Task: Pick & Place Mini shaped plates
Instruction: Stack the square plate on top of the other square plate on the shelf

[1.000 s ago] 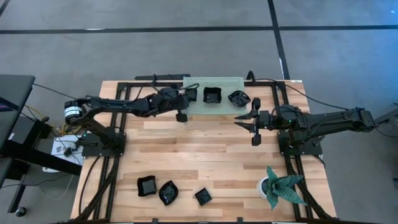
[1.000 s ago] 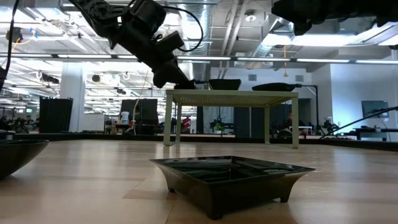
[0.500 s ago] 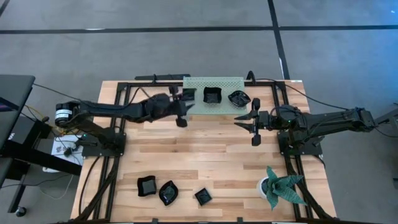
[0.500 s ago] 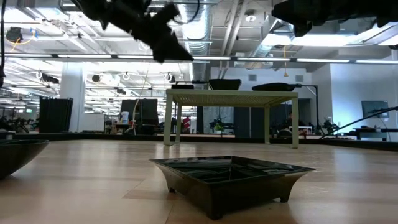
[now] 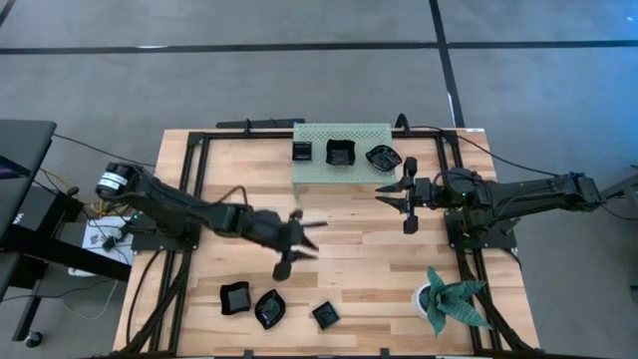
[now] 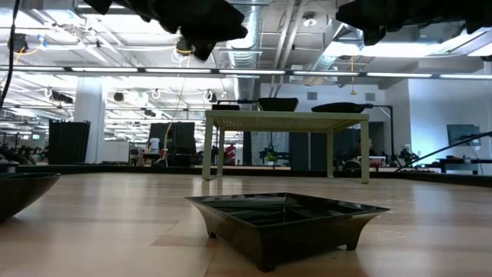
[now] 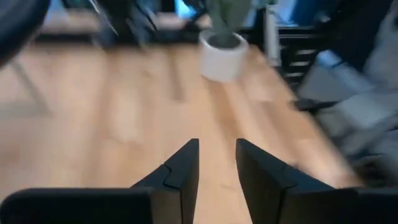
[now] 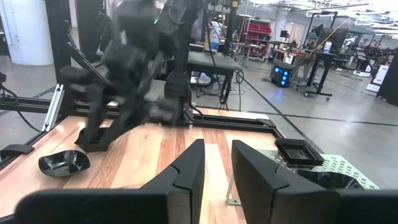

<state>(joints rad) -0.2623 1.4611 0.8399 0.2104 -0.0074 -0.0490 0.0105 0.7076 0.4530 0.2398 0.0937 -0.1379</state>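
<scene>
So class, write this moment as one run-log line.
left gripper: open, empty, mid-table | right gripper: open, empty, beside rack | rack: three plates | table front: three plates

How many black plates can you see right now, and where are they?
6. Three sit on the green rack at the table's far edge: square plate, middle plate, right plate. Three lie on the table's near edge. None seems hidden.

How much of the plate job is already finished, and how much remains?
Three black plates sit on the green perforated stand. The left gripper is open and empty above the table; the right gripper holds nothing visible. Three plates remain at the front of the table.
</scene>
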